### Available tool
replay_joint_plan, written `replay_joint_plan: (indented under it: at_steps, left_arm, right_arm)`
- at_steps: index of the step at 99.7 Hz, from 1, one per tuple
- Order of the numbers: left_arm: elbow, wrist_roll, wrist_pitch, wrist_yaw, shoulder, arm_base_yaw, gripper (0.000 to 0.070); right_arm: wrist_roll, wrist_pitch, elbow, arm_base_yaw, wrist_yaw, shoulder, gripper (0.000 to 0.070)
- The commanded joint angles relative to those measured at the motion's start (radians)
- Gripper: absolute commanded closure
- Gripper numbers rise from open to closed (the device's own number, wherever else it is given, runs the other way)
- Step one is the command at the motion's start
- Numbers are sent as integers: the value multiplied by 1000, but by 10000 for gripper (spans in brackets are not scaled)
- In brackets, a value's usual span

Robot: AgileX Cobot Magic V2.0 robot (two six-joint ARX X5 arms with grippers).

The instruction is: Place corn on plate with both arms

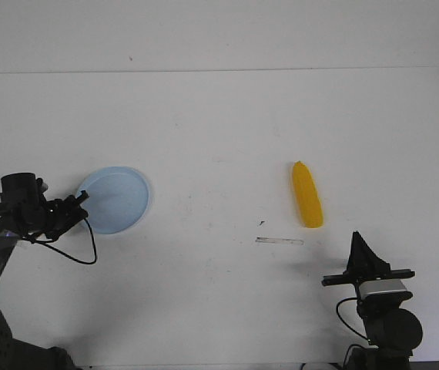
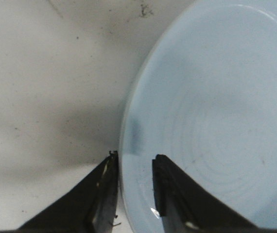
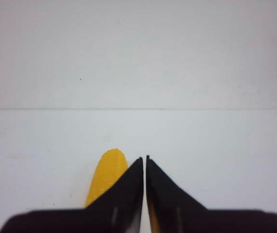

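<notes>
Across the white worktop [image 1: 219, 123], which fills nearly the whole front view, few things lie, and they sit well apart. Toward the left side rests the pale blue plate [image 1: 119, 199], flat on the surface. The left arm [image 1: 19, 212] reaches it from the left, with a loose black cable looping below. Its gripper [image 2: 132, 167] straddles the plate's near rim: in the left wrist view one finger [image 2: 104, 189] stands outside the rim on the bare surface and the other [image 2: 170, 189] lies over the plate's inside, so the jaws are narrowly spread with the rim between them; whether they press on it I cannot tell.

On the right half lies the corn [image 1: 307, 193], lengthwise away from the robot, its far end leaning slightly left. Nothing lies between it and the plate except a thin pale strip [image 1: 279, 241] and a few dark specks. The right arm [image 1: 381, 308] sits at the lower right, near the corn but apart from it. Its gripper [image 3: 145, 159] has its jaws pressed together, tips meeting, holding nothing, with the corn just beyond and beside them.
</notes>
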Motion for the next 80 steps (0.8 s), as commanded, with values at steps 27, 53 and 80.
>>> replay_joint_plan:
  at_steps: [27,53,80]
  left_arm:
    - [14,10,6,2,44,-13,578]
    - [14,10,6,2,48,-19,700]
    - [15,-2,2,35,-23,-48,700]
  right_arm:
    - [-4,10,-1,1,3,2,693]
    - [-4,10,-1,1,3,2,693]
    - [-4,10,-1,1,3,2,693]
